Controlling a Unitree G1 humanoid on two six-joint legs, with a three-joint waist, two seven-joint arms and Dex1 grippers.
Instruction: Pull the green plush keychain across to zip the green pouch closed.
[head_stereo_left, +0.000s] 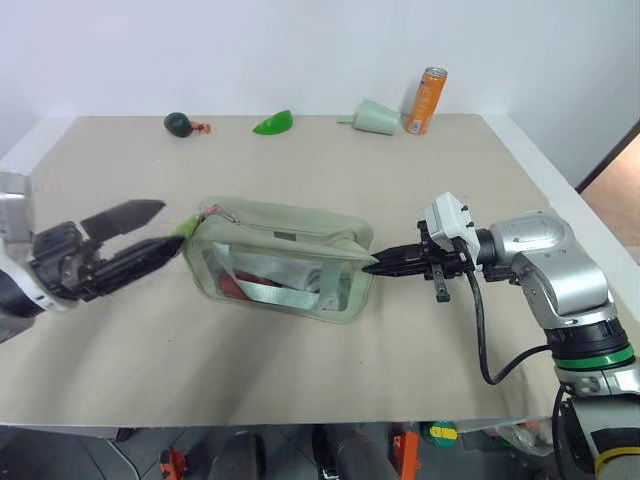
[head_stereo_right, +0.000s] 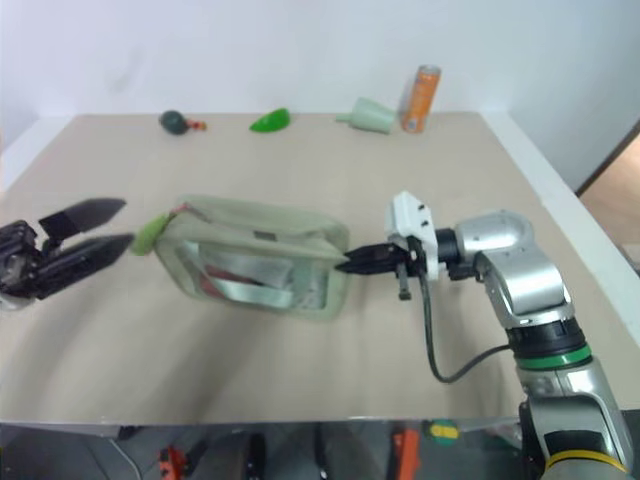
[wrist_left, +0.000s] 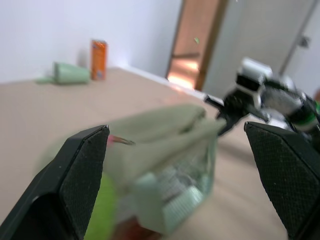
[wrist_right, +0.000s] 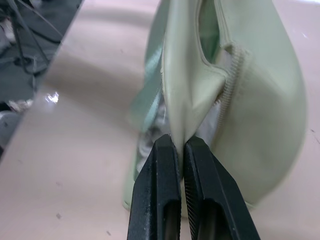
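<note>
Beige table (head_stereo_left: 330, 400), white wall behind. We've got the green pouch (head_stereo_left: 285, 262) lying mid-table, long axis left-right, zipper along its top edge not yet closed. Right claw (head_stereo_left: 378, 266) is pinched tight on the fabric at the pouch's right end, anchoring it. Green plush keychain (head_stereo_left: 186, 228) sits at the pouch's left end. Left claw (head_stereo_left: 160, 228) is wide open, empty, tips just beside the keychain and pointing at it, so left arm is clearly the nearer one. Our read: next we close left on the keychain, then pull rightward along the zipper toward the anchored end.
</note>
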